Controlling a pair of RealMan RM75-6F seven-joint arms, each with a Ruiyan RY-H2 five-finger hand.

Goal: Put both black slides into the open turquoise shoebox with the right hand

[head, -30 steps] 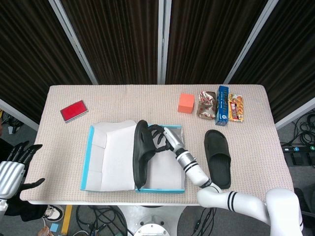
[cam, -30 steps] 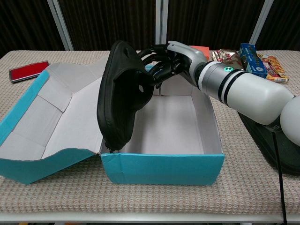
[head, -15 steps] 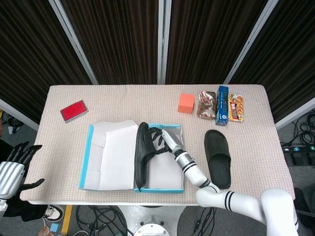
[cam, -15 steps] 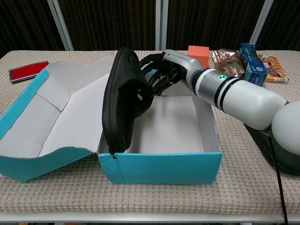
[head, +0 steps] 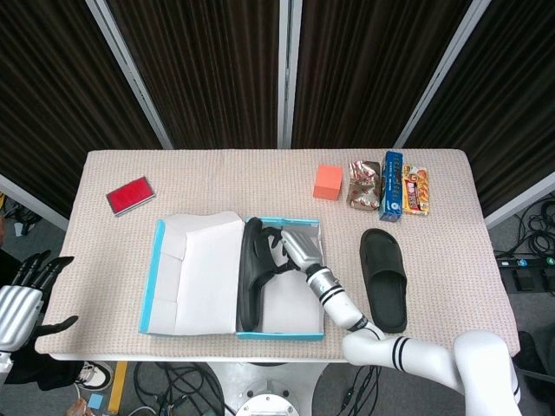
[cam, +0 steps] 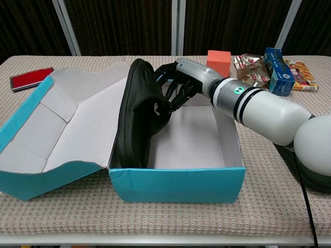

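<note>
Matt black rubbery slide (cam: 137, 121) at the right hand's (cam: 178, 82) fingertips; glossy white plastic forearm casing behind it; turquoise cardboard shoebox (cam: 176, 183) beneath, white matt lining; woven beige tablecloth (cam: 258, 212).

— Where can we pass inside the shoebox (cam: 176, 183)?

— The slide on edge (cam: 139, 121) stands against its left wall, with our right hand (cam: 178, 82) on it; the floor to its right lies bare.

— And outside?

— The second slide (head: 383, 277) lies right of the box, a bare strip between them. The orange block (head: 327, 182) and snack packs (head: 390, 185) sit near the far edge. The open lid (head: 191, 273) blocks the box's left side.
</note>
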